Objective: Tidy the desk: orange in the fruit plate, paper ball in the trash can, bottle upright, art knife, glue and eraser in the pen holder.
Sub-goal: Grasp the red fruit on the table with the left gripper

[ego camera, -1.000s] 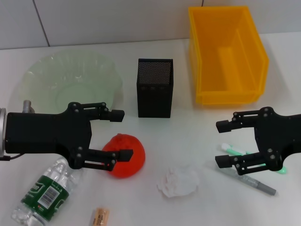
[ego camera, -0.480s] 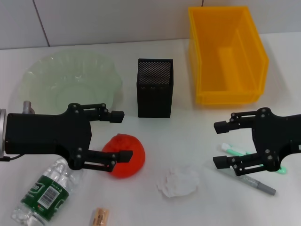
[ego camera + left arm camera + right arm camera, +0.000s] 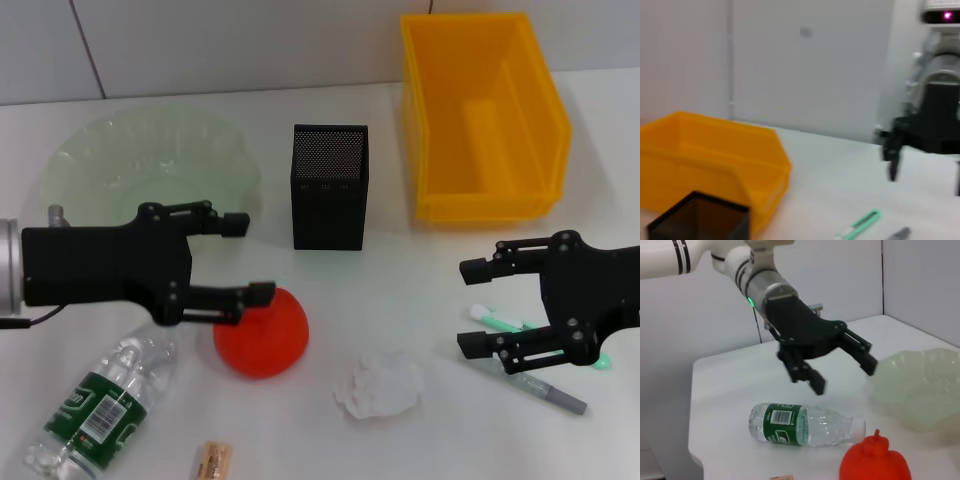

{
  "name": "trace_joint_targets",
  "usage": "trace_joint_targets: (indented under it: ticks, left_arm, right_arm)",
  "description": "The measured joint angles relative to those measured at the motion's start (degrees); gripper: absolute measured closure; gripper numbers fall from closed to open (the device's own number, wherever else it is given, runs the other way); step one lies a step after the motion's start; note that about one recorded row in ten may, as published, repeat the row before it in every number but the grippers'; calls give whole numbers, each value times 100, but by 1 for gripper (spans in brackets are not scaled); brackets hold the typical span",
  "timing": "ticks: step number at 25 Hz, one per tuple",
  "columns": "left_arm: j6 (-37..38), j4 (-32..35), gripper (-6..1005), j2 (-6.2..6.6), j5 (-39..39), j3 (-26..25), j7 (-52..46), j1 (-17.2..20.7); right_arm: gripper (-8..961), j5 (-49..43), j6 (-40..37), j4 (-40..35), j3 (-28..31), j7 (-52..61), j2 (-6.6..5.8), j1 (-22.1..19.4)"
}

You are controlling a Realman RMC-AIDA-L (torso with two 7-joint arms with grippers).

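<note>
Red-orange and rounded, the orange [image 3: 261,332] sits on the desk [image 3: 400,270] just below and ahead of the left gripper [image 3: 242,258], whose jaws stand wide apart with nothing between them; the lower jaw crosses the fruit's top edge in the head view, and the right wrist view shows the gripper well clear above the desk. The risk, as I judge it, is that a descent from here lands a jaw on the orange's crown instead of straddling it, so the fruit rolls off toward the lying bottle [image 3: 95,405] behind the jaws or the paper ball [image 3: 381,385] beyond them. The left arm reaches in level across the front of the fruit plate [image 3: 100,160]. The right gripper [image 3: 477,306] hangs idle, jaws wide, over the green art knife [image 3: 498,320].
</note>
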Motion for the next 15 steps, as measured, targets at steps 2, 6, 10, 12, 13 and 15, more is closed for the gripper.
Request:
trace_joint_targets:
  ticks: [2, 6, 10, 12, 13, 15]
  left_arm:
    - [-213, -191, 154, 4, 12, 0, 12, -62]
    - [-678, -571, 154, 7, 113, 73, 97, -202]
    - [-903, -742, 154, -11, 337, 211, 243, -264]
    - [-1091, -795, 154, -16, 412, 442, 259, -258]
    - [-1146, -811, 154, -14, 420, 515, 260, -250]
    - [-1303, -842, 154, -10, 450, 667, 260, -226]
  right_arm:
    - [186, -1, 0, -2, 7, -3, -1, -16]
    - [186, -4, -2, -39, 16, -6, -3, -64]
    - [186, -7, 0, -38, 19, -7, -5, -83]
    - [186, -8, -1, -37, 23, -8, -6, -91]
    - [186, -8, 0, -36, 25, -8, -6, -91]
    - [186, -9, 0, -35, 29, -9, -6, -92]
